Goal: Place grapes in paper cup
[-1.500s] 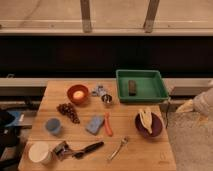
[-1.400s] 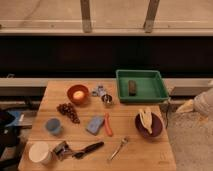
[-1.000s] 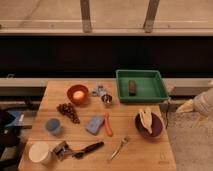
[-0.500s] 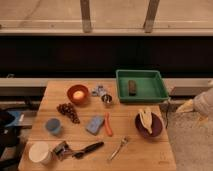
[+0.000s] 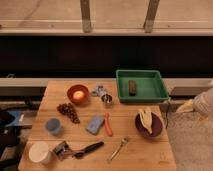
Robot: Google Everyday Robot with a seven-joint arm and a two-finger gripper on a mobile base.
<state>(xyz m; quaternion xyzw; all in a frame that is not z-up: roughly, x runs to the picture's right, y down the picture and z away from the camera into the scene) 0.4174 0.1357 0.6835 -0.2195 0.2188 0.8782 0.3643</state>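
Observation:
The grapes [image 5: 68,111], a dark purple-brown bunch, lie on the wooden table [image 5: 150,152] at its left middle, just below the orange bowl [image 5: 78,94]. The paper cup [image 5: 39,152], wide and cream-white, stands upright at the table's front left corner. My gripper [image 5: 189,106] shows as a pale shape at the right edge of the view, off the table's right side and far from both the grapes and the cup. It holds nothing that I can see.
A small blue-grey cup [image 5: 52,126] stands between the grapes and the paper cup. A black-handled tool [image 5: 85,149], a blue sponge [image 5: 94,124], an orange stick [image 5: 108,125], a fork [image 5: 119,148], a purple bowl [image 5: 148,125] and a green tray [image 5: 141,86] are also on the table.

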